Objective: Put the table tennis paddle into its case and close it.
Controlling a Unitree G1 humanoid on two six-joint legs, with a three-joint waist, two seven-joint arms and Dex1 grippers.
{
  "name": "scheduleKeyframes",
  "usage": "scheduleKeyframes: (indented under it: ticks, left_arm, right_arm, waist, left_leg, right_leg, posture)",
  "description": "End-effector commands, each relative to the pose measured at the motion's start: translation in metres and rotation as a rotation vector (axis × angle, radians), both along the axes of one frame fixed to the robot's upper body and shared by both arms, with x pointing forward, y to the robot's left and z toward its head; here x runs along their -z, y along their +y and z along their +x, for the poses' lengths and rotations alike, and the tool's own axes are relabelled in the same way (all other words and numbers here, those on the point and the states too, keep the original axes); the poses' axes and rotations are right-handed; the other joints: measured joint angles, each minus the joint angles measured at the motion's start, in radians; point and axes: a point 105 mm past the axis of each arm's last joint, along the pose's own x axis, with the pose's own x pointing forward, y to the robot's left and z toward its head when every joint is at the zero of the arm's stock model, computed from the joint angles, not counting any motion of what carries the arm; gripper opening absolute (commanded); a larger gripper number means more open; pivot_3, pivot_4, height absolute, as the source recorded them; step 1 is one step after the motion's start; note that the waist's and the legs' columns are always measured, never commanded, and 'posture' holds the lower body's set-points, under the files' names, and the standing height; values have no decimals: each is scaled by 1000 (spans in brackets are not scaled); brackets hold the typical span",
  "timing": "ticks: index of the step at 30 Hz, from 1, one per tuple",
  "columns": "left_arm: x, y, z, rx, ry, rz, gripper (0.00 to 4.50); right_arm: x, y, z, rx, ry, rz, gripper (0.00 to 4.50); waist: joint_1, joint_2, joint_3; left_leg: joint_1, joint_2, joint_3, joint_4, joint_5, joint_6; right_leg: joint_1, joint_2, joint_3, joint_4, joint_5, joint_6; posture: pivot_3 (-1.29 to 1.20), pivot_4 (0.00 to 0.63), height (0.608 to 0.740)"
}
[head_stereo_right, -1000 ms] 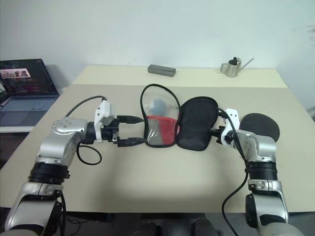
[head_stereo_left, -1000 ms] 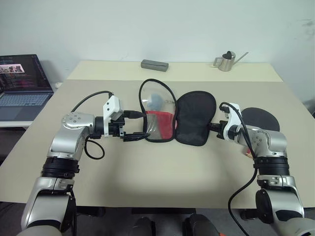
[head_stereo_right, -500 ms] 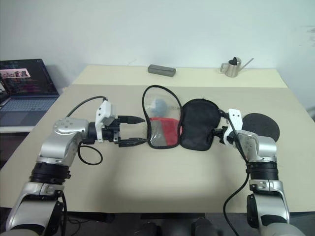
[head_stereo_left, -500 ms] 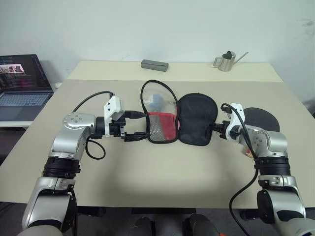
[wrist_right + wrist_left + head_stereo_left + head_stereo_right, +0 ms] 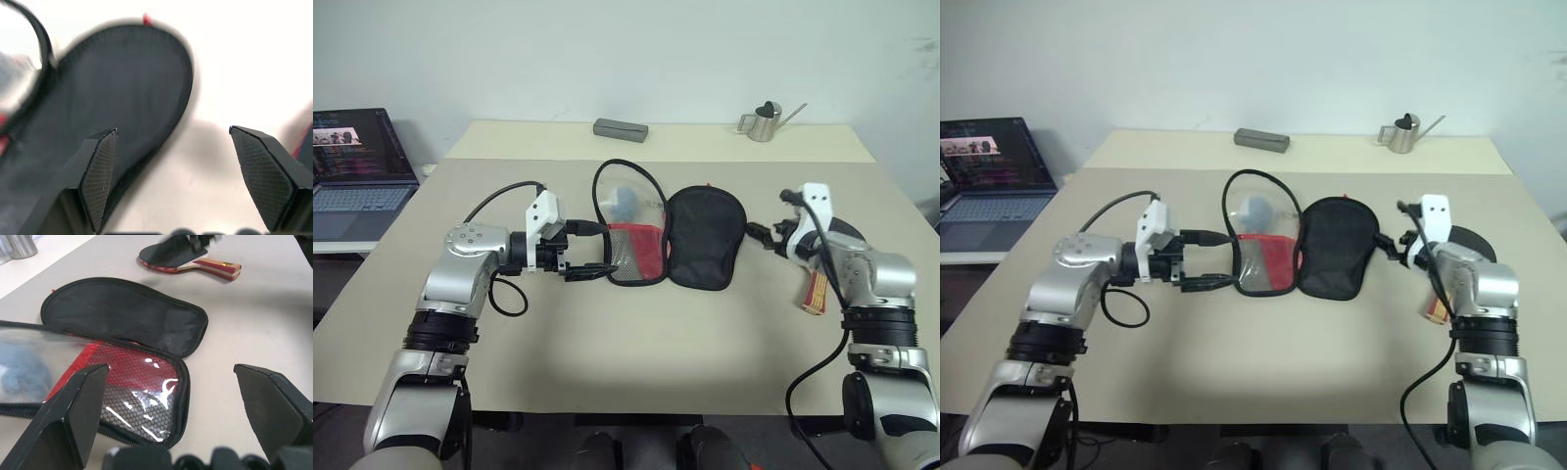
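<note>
1. One wide beige counter [image 5: 636,333] carries nearly everything we see, running from the lower middle of the frame up to the pale wall.
2. At the left edge of the frame we see an open laptop [image 5: 357,176] on a separate lower surface beside the counter.
3. We find the case [image 5: 668,235] lying unzipped and spread flat at the centre of the frame: its clear half with the red mesh pocket [image 5: 634,253] lies on the left, its plain black half on the right.
4. Through the clear half we make out the light blue fluffy charm [image 5: 625,201].
5. We see the table tennis paddle [image 5: 818,291] at the right of the frame, well apart from the case and outside it, mostly hidden behind the right arm; its striped handle points toward the lower edge.
6. We see the left gripper [image 5: 590,251] just beside the case's clear half, fingers released and spread wide, grasping nothing.
7. We see the right gripper [image 5: 762,235] near the black half's right rim, fingers parted and empty.
8. We spot a grey box [image 5: 621,128] and a small metal watering can [image 5: 764,122] near the counter's far edge.
</note>
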Motion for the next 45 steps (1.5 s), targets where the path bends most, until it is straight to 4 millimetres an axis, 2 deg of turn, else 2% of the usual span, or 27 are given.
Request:
scheduleKeyframes:
  ticks: [1,3,9,14,19,22,29,34,45]
  left_arm:
    - [-11,-5,3,18,-43,-14,4500]
    - [-11,-7,5,29,-44,-15,4500]
    - [-15,-20,10,81,-43,-28,4500]
    - [-17,-32,12,158,-27,-29,4500]
    - [-25,-49,10,250,-14,-56,4500]
    - [-29,-60,9,305,-3,-69,4500]
    - [-36,-83,-2,451,12,-63,4500]
    - [-38,-95,-8,522,-8,-27,4500]
    - [-40,-98,-9,555,-32,1,4500]
  right_arm:
    - [-20,-9,-17,13,-82,-42,4176]
    - [-20,-12,-26,30,-88,-70,4482]
    - [-10,-24,-56,147,-74,-195,4482]
    - [4,-26,-76,239,-40,-202,4482]
    - [9,-25,-85,320,-34,-172,4482]
    - [16,-27,-87,345,-11,-174,4482]
    - [29,-47,-90,451,36,-157,4482]
    - [40,-50,-89,458,87,-140,4482]
    - [63,-54,-68,471,154,-88,4482]
  waist:
    - [1,0,0]
    - [1,0,0]
    - [2,0,0]
    - [0,0,0]
    - [-1,0,0]
    - [1,0,0]
    - [0,0,0]
    - [-1,0,0]
    - [-2,0,0]
  left_leg:
    - [0,0,0,0,0,0]
    - [0,0,0,0,0,0]
    - [0,0,0,0,0,0]
    - [0,0,0,0,0,0]
    - [0,0,0,0,0,0]
    - [0,0,0,0,0,0]
    - [0,0,0,0,0,0]
    - [0,0,0,0,0,0]
    - [1,0,1,0,0,0]
  right_leg:
    - [0,0,0,0,0,0]
    - [0,0,0,0,0,0]
    - [0,0,0,0,0,0]
    - [0,1,0,0,0,0]
    - [0,2,1,1,0,0]
    - [0,3,0,0,0,0]
    - [0,3,1,0,0,0]
    - [0,3,1,0,0,0]
    - [0,4,2,1,0,0]
  posture:
    - [0,150,740]
    - [0,150,740]
    - [0,150,740]
    - [0,150,740]
    - [0,150,740]
    - [0,150,740]
    - [0,150,740]
    - [0,150,740]
    - [0,150,740]
